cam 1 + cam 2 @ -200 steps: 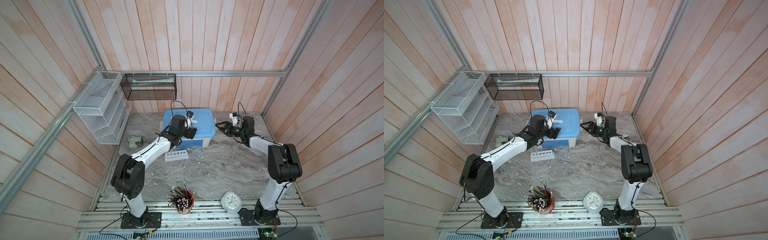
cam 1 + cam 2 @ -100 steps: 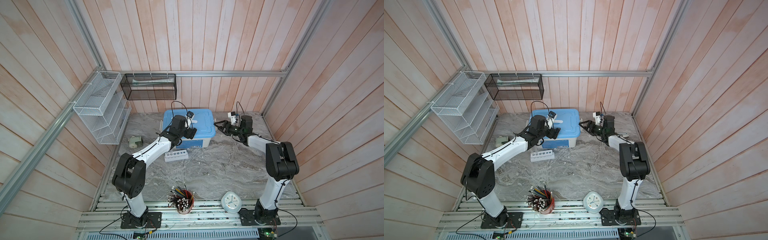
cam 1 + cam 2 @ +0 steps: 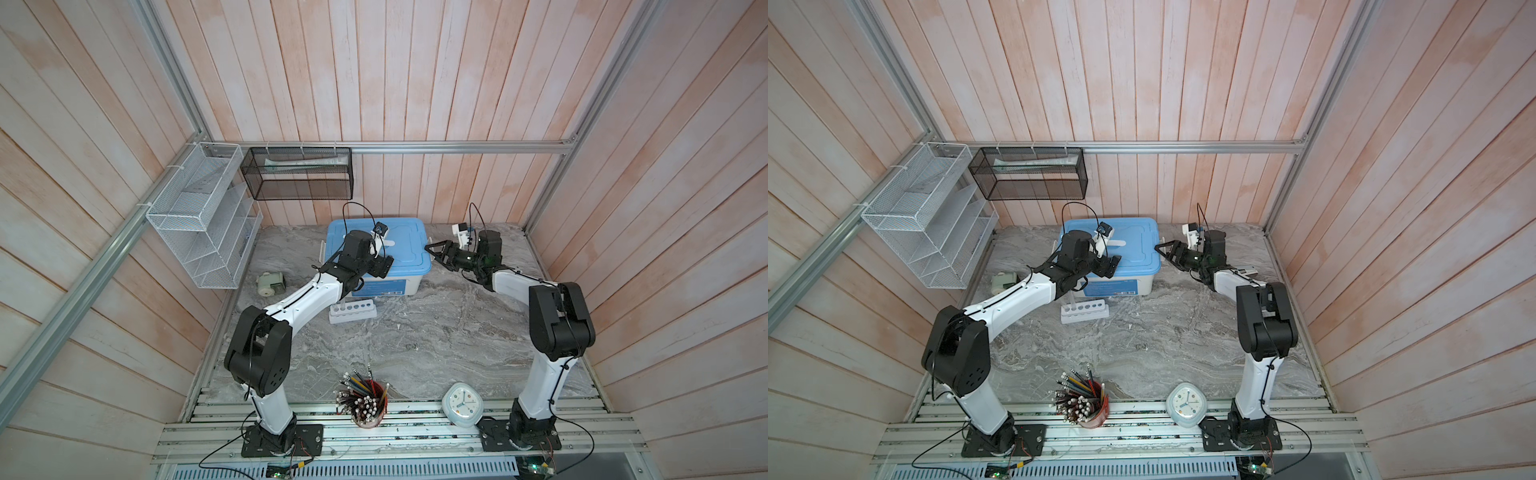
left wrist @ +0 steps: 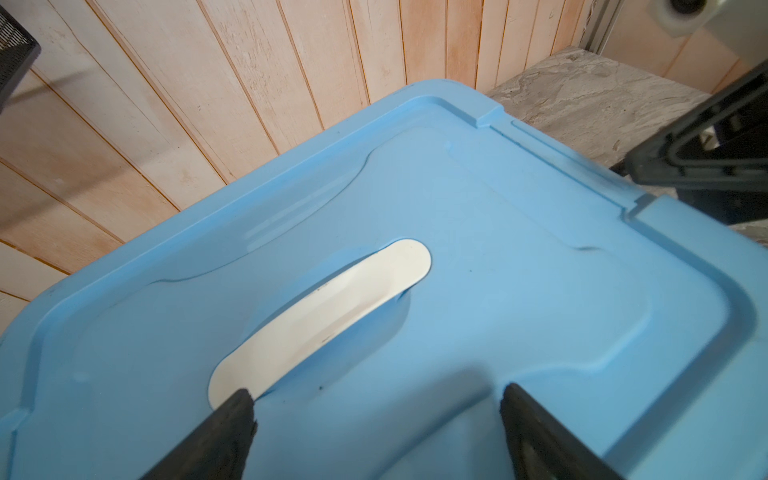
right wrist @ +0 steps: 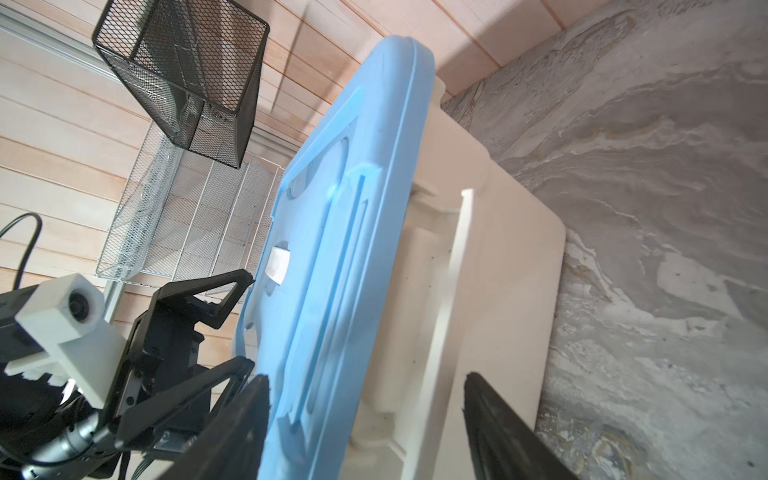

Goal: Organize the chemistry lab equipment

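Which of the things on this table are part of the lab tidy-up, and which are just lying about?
Job: white tube rack; blue-lidded box, probably its storage.
Lying about: pencil cup; clock; small green gadget; wire shelf; black basket.

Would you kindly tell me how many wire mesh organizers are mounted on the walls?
2. A white tiered mesh shelf hangs on the side wall by the left arm; a black mesh basket hangs from the back wall rail. None appears hidden.
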